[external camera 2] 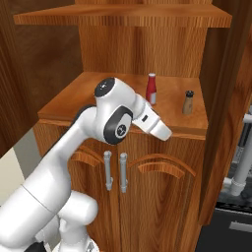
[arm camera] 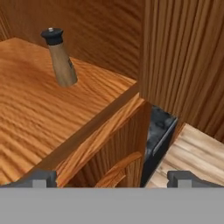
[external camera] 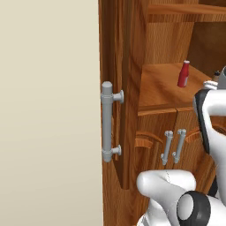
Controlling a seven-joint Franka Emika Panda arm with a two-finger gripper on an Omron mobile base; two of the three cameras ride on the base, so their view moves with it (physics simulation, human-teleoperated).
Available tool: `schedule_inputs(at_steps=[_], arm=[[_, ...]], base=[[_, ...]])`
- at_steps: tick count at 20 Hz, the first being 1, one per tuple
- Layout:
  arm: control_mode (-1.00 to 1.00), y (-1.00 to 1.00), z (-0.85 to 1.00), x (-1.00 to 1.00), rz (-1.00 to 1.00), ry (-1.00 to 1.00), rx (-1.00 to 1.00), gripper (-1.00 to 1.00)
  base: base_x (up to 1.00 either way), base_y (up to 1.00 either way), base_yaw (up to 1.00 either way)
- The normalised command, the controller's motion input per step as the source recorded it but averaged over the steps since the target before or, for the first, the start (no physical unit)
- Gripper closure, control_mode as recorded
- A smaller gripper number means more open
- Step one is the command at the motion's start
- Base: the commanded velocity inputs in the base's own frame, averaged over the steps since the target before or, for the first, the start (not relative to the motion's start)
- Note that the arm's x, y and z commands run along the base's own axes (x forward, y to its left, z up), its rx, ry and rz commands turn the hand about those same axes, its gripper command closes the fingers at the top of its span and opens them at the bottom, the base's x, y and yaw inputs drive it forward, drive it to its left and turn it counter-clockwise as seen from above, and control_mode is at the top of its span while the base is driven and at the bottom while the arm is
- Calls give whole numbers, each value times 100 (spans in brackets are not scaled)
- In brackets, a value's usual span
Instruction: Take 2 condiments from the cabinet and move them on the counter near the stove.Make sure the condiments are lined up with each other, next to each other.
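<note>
On the middle shelf (external camera 2: 88,96) of the open wooden cabinet (external camera: 128,88) stand both condiments, upright and a short way apart. The red bottle (external camera 2: 151,89) (external camera: 183,74) with its pale cap is to the left. The tan shaker (external camera 2: 188,102) (arm camera: 60,57) with its black cap is to the right, nearer the shelf's front. My gripper (arm camera: 113,178) is open and empty. It hovers just off the shelf's front edge, below and to the left of the shaker, touching neither. The stove is partly in view at the right.
The cabinet's left door swings open toward me with a thick grey bar handle (external camera: 107,121). Below the shelf, two closed arched doors carry grey handles (external camera 2: 115,171). An upper shelf (external camera 2: 123,17) limits headroom. A dark panel (arm camera: 156,133) sits beyond the cabinet's right wall.
</note>
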Motion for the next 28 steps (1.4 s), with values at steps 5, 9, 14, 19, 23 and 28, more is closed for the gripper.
schedule_inputs(at_steps=[5, 9, 14, 19, 23, 28], arm=[[-100, -14, 1, 42, 0, 0, 0, -100], [-100, -19, 0, 39, 0, 0, 0, -100], [-100, -23, 0, 34, 0, 0, 0, -100], [-100, -25, 0, 28, 0, 0, 0, -100], [-100, -20, 0, 31, 0, 0, 0, -100], [-100, -14, 0, 31, 0, 0, 0, -100]], base=[[0, 0, 0], [0, 0, 0], [0, 0, 0], [0, 0, 0], [0, 0, 0], [0, 0, 0]])
